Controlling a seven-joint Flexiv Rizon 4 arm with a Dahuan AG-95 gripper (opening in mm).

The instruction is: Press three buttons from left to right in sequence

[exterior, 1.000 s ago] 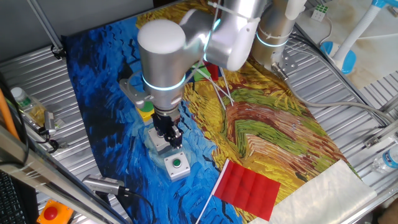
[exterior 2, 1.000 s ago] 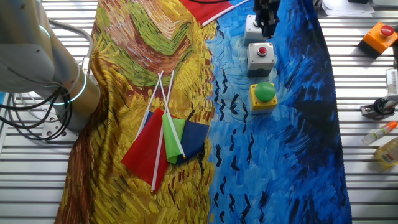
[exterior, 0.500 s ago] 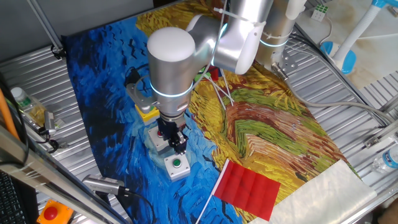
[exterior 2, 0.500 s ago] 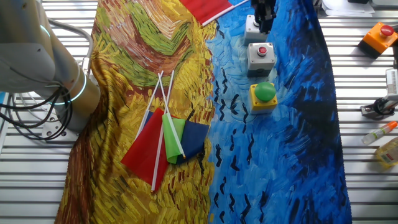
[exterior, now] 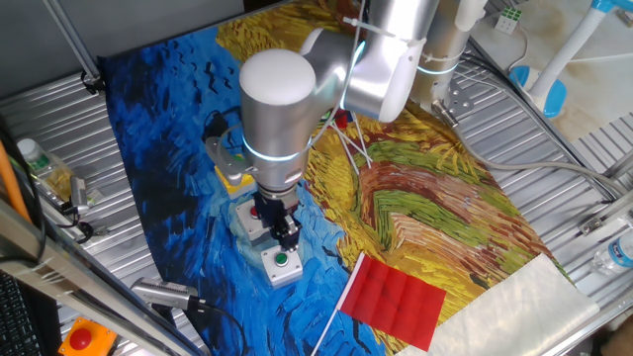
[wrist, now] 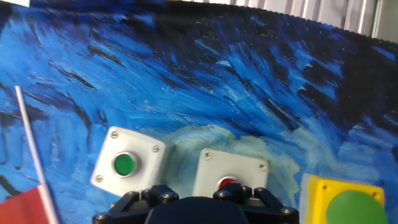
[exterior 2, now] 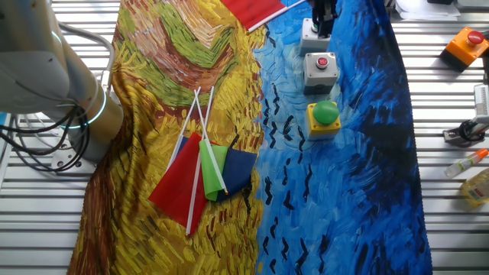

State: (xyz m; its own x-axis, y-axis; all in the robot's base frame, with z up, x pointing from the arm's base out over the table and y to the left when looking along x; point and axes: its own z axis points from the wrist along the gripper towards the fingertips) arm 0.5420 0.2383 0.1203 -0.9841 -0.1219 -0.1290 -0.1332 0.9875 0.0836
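Three button boxes stand in a row on the blue part of the cloth. In the hand view they are the grey box with the small green cap (wrist: 126, 163), the grey box with the small red cap (wrist: 230, 180) and the yellow box with the green dome (wrist: 345, 202). In one fixed view my gripper (exterior: 288, 237) hangs low between the red-cap box (exterior: 249, 220) and the green-cap box (exterior: 280, 263). The arm hides most of the yellow box (exterior: 230, 178). In the other fixed view the gripper (exterior 2: 325, 30) covers part of the green-cap box (exterior 2: 309, 30). The fingertips do not show clearly.
A red flag (exterior: 396, 297) lies just right of the green-cap box. A bundle of flags (exterior 2: 206, 172) lies on the yellow part of the cloth. An orange box with a red button (exterior 2: 466, 44) and bottles (exterior 2: 470, 164) sit on the metal table beside the cloth.
The gripper has moved from above the red-cap box towards the green-cap box. The boxes have not moved.
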